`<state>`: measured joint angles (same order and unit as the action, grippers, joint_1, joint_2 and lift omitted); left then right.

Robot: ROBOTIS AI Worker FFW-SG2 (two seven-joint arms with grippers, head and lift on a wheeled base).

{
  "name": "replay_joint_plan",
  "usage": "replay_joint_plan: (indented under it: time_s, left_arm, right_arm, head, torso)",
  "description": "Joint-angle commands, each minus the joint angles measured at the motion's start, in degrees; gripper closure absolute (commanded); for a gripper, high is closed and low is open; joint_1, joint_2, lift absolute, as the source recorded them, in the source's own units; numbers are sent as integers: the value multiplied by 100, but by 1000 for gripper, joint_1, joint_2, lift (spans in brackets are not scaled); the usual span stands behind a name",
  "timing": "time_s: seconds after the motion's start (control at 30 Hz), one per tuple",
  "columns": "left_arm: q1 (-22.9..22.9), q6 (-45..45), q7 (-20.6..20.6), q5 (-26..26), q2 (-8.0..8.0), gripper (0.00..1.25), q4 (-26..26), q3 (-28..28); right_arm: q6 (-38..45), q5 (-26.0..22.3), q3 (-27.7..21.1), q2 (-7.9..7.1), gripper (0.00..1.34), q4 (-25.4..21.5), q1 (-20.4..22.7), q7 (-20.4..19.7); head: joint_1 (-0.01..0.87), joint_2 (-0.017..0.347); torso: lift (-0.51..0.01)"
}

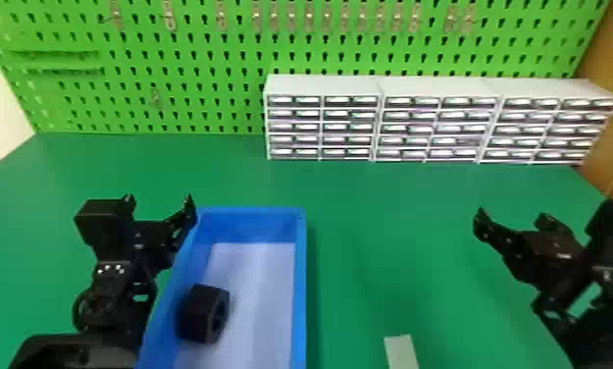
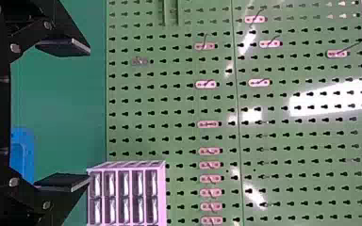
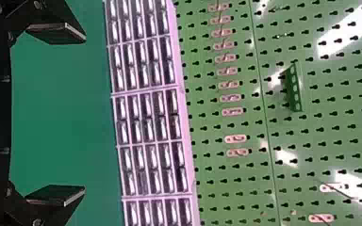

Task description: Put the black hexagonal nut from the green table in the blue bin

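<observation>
Nut (image 1: 204, 314): black and hexagonal, inside the blue bin, close to its left wall, with its hole turned partly toward the right.
Bin (image 1: 300, 294): standing on the green surface (image 1: 359, 196), open at the top, with a pale floor.
Left pincer (image 2: 87, 114): fingers wide apart, nothing between them; in the head view it is by the bin's far left corner. Whether it touches the rim, I cannot tell.
Right pincer (image 3: 84, 114): fingers apart and holding nothing, off to the right of the bin and well apart from it.
Pale block (image 1: 402, 351): on the surface right of the bin, no part of this job.
Drawers (image 1: 442, 122): at the back of the surface, against the pegboard (image 1: 197, 59).
Step in hand: the placing looks done, leaving only the finish.
Next move: no grasp needed; ease the left arm clear without knocking the bin, and leave the nut alone.
Risk: a low sweep rightward could catch the rim.
</observation>
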<state>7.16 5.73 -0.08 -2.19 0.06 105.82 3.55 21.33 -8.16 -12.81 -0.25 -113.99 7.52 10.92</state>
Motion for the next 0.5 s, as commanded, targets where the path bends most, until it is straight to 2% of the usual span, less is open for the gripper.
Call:
replay_joint_plan:
  time_s: [0.0, 0.23, 0.47]
  left_arm:
    - [31, -10, 0, 34, -6, 309, 0, -21]
    - [110, -28, 8, 78, -6, 309, 9, -73]
    - [233, -151, 193, 96, -6, 332, 0, -179]
  right_arm:
    - [-384, 236, 60, 25, 167, 0, 180, -125]
    - [-815, 386, 60, 30, 167, 0, 417, -371]
    - [-1228, 605, 174, 30, 167, 62, 655, -635]
  head:
    - [657, 57]
    - [657, 57]
    - [657, 57]
  torso:
    - [-95]
    - [-95]
    - [-95]
